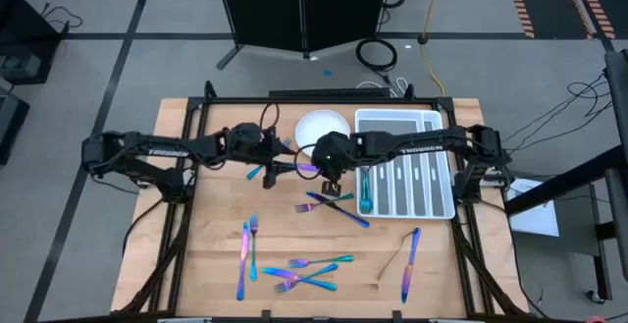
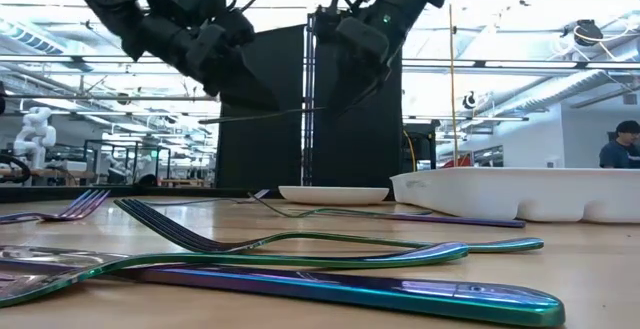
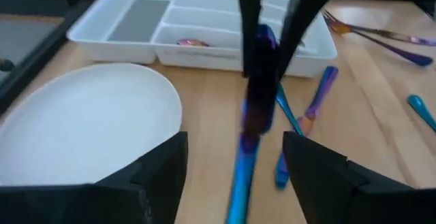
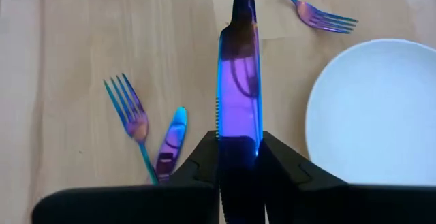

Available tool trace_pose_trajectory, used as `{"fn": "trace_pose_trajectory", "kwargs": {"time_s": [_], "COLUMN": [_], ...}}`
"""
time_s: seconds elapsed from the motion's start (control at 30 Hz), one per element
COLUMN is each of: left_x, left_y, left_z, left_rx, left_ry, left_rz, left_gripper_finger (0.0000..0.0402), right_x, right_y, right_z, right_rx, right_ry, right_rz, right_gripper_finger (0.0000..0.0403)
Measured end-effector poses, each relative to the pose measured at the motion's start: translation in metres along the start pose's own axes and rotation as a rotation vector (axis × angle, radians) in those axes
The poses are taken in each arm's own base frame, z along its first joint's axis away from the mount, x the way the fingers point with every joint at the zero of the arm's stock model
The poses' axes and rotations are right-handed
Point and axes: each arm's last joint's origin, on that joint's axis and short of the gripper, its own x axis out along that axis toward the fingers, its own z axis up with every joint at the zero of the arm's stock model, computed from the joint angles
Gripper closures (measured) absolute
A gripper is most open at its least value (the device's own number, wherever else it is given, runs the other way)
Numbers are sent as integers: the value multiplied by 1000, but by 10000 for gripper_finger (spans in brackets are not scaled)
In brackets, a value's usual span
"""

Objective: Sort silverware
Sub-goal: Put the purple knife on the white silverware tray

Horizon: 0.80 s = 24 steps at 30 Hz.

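Left of centre in the high view, I am seeing the left gripper (image 1: 267,169) standing spread wide, gripping nothing. Just right of it, the right gripper (image 1: 330,179) is clamping an iridescent knife (image 4: 238,88) by one end, the blade hanging level between the two arms. I judge it light, stiff and slick, so a firm pinch across the flat is serving best. Further right, the cutlery tray (image 1: 405,119) is waiting; loose forks (image 1: 299,274) are lying along the lower middle.
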Motion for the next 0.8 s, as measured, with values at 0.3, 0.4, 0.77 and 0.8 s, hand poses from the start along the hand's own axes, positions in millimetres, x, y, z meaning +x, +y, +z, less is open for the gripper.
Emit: {"fn": "trace_pose_trajectory", "kwargs": {"time_s": [0.3,0.4,0.77,0.8], "left_x": [-3,0,18,18], "left_y": [0,-1,1,1], "left_z": [20,24,16,17], "left_rx": [61,78,108,111], "left_ry": [195,244,314,304], "left_rz": [-62,-80,-99,-97], "left_gripper_finger": [155,155,155,155], "right_x": [-5,-6,-6,-6], "right_y": [0,0,0,0], "right_z": [2,4,4,4], "right_rx": [-39,-47,-63,-63], "right_ry": [27,12,14,15], "right_rz": [4,4,5,4], "right_gripper_finger": [356,356,356,356]}}
